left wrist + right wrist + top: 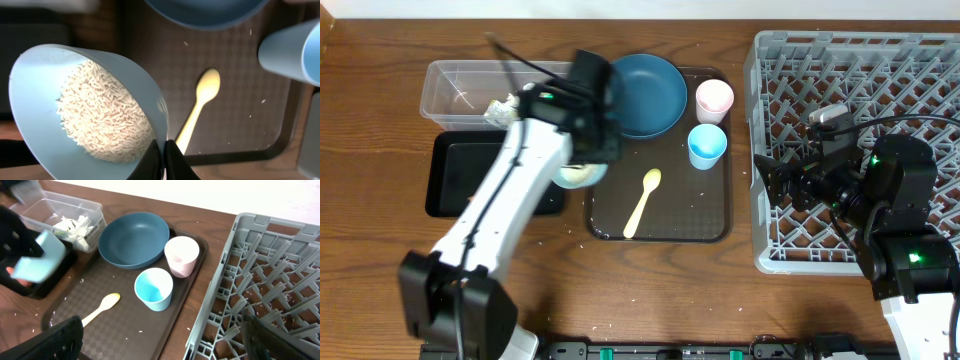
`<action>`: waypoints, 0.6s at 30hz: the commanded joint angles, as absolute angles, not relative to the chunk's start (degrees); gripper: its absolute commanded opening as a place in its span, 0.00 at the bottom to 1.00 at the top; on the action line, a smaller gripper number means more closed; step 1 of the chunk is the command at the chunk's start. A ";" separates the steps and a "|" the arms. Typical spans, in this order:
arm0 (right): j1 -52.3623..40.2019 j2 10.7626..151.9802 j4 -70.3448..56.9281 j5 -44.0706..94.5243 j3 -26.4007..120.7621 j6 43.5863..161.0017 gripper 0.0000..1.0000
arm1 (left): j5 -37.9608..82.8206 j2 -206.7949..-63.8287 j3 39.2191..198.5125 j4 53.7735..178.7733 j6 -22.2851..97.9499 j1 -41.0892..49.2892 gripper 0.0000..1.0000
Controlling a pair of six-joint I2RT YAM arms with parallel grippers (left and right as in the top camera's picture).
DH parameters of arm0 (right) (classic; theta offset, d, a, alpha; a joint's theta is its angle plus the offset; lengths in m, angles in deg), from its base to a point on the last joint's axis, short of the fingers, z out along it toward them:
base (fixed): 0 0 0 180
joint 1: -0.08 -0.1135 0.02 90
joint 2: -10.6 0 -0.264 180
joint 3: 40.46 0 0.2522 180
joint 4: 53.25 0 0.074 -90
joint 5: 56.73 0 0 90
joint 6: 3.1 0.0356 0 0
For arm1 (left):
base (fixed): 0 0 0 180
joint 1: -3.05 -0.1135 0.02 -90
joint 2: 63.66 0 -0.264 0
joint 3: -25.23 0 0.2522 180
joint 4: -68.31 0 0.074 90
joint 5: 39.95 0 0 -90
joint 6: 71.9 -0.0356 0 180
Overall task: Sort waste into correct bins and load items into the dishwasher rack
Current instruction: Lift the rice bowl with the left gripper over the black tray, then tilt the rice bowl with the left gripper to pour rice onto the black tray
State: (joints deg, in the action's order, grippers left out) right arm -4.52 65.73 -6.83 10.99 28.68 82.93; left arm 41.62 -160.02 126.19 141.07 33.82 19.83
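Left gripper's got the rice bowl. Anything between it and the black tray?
Nothing visible. The bowl, pinched at its rim by the left gripper, hangs at the edge of the black tray, next to the brown tray. The clear tub sits beyond the black tray, not in between.

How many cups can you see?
2. The pink cup sits in the far right corner of the brown tray; the light blue cup stands just in front of it.

Small bowl (35, 90), light blue inside, tilted, holds white rice (102, 115); yellow spoon (643, 202) lies flat, dark blue bowl (648, 92) at its twelve o'clock, pink cup (714, 98) and light blue cup (707, 144) at one
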 commanded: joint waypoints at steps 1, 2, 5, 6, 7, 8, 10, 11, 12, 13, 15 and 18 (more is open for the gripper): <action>-3.69 65.73 -6.65 10.79 29.86 83.58 0.98 | 35.00 -159.67 127.35 141.49 29.12 13.62 0.06; -3.69 65.73 -6.59 10.79 29.86 83.58 0.98 | 33.03 -159.85 127.30 141.59 28.20 11.70 0.06; -3.69 65.73 -6.44 10.79 29.86 83.58 0.98 | 27.39 -160.24 127.22 141.84 26.22 5.97 0.06; -3.69 65.73 -6.41 10.79 29.86 83.58 0.98 | 25.51 -160.33 127.17 141.86 25.47 4.18 0.06; -3.69 65.73 -6.41 10.79 29.84 83.58 0.98 | 23.92 -160.46 127.11 141.90 24.93 2.47 0.06; -3.69 65.73 -6.41 10.77 29.86 83.58 0.98 | 21.99 -160.55 126.95 141.94 24.18 0.59 0.06; -3.69 65.73 -6.39 10.77 29.86 83.58 0.98 | 18.74 -160.72 126.43 142.08 22.92 -2.47 0.06; -3.69 65.73 -6.35 10.77 29.84 83.58 0.98 | 16.94 -160.79 125.95 142.08 22.35 -3.93 0.06; -3.69 65.73 -6.28 10.77 29.84 83.58 0.98 | 14.85 -160.85 125.23 142.05 21.52 -5.46 0.06; -3.69 65.73 -6.24 10.77 29.84 83.58 0.98 | 13.14 -161.00 124.61 142.08 20.71 -6.75 0.06; -3.69 65.73 -6.04 10.77 29.86 83.58 0.97 | 9.95 -161.55 123.50 142.43 19.29 -9.33 0.06; -3.69 65.73 -6.00 10.77 29.86 83.58 0.98 | 4.62 -162.62 121.88 142.43 17.39 -12.76 0.06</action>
State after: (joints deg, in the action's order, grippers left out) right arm -4.52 65.73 -6.11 10.99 28.68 82.93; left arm 13.60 -161.03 123.67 142.12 21.30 -10.18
